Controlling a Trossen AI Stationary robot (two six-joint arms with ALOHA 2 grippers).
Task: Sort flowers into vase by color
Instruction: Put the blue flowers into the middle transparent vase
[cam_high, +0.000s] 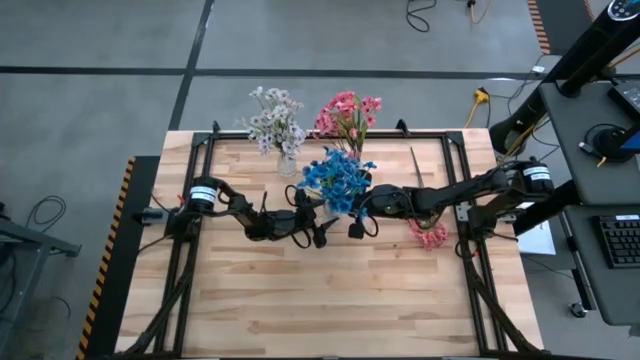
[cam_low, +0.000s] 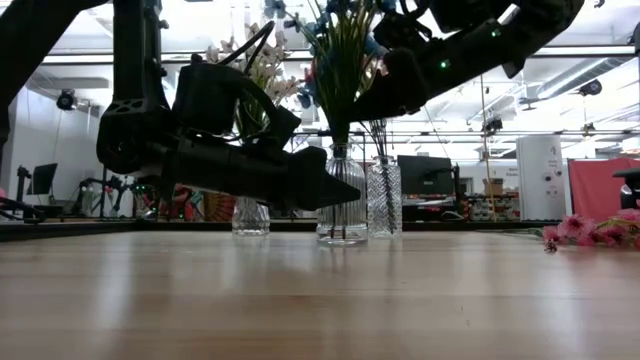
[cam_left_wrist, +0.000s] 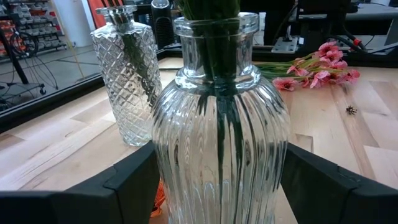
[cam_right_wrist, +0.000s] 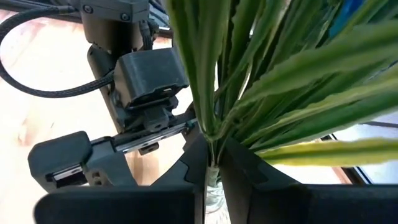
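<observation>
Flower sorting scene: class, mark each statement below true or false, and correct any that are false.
1. The left gripper straddles the ribbed glass vase. True.
2. The right gripper is wide open and holds nothing. False: it is shut on the green stems of the blue flowers.
3. A pink flower spray lies on the table. True.
4. The white flowers lie flat on the table. False: they stand in a vase at the far edge.
5. The ribbed glass vase is empty. False: green stems stand in it.
</observation>
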